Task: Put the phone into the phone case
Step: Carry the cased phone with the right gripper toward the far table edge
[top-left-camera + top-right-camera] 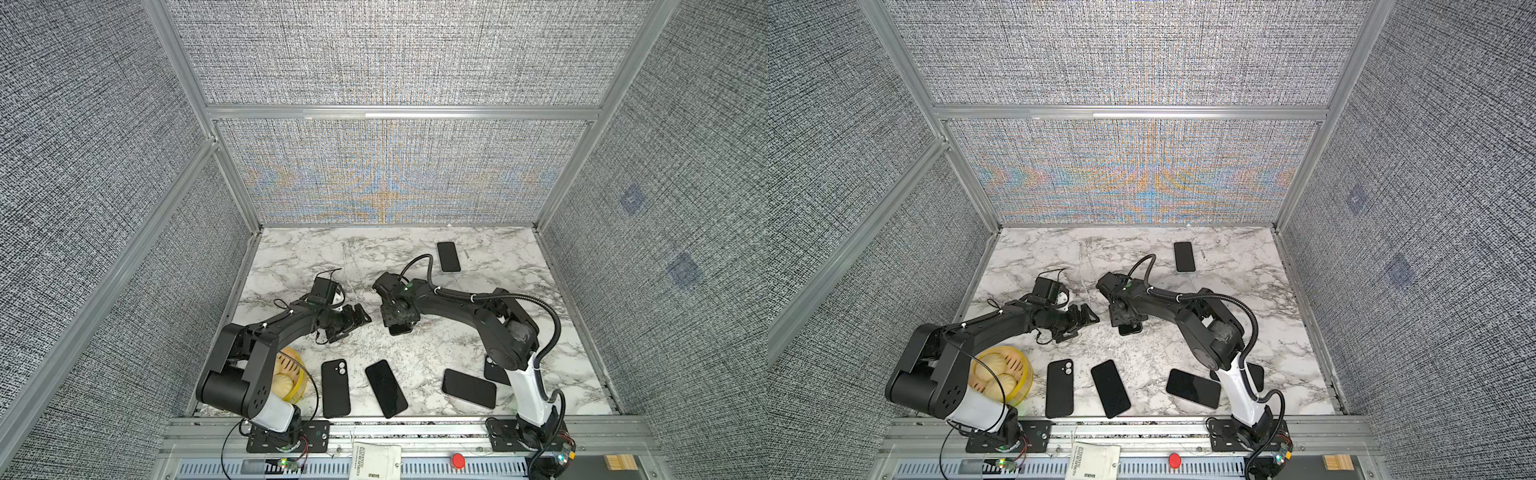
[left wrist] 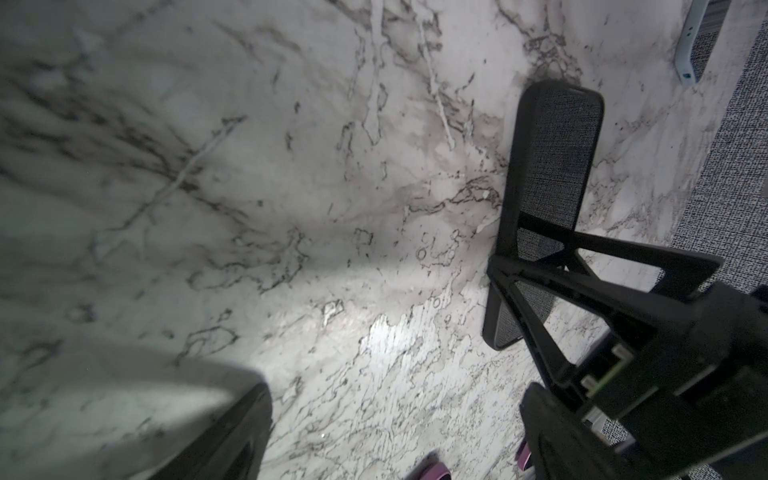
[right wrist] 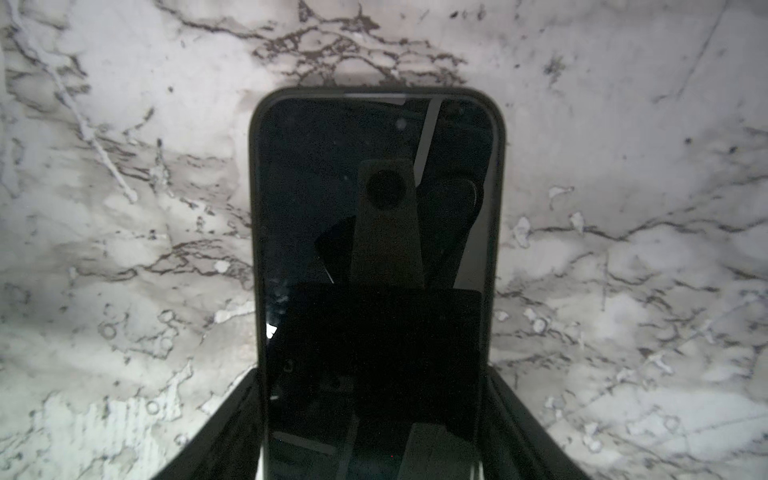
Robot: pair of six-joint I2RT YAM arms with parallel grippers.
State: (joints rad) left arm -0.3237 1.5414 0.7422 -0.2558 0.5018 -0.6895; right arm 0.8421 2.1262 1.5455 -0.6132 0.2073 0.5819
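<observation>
Phone [image 3: 374,187], black glossy slab: right gripper [image 3: 374,372] straddles long edges, grip unclear; left gripper [image 1: 353,324], 9 o'clock, gapes empty. Likely grasp step; next: squeeze, lift.

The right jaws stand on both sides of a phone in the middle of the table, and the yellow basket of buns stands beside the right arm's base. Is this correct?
Not quite. The yellow basket of buns stands beside the left arm at its base, as both top views show. The right gripper does have its jaws on both sides of the phone.

Dim wrist views, mirror-like phone [image 3: 332,166]
</observation>
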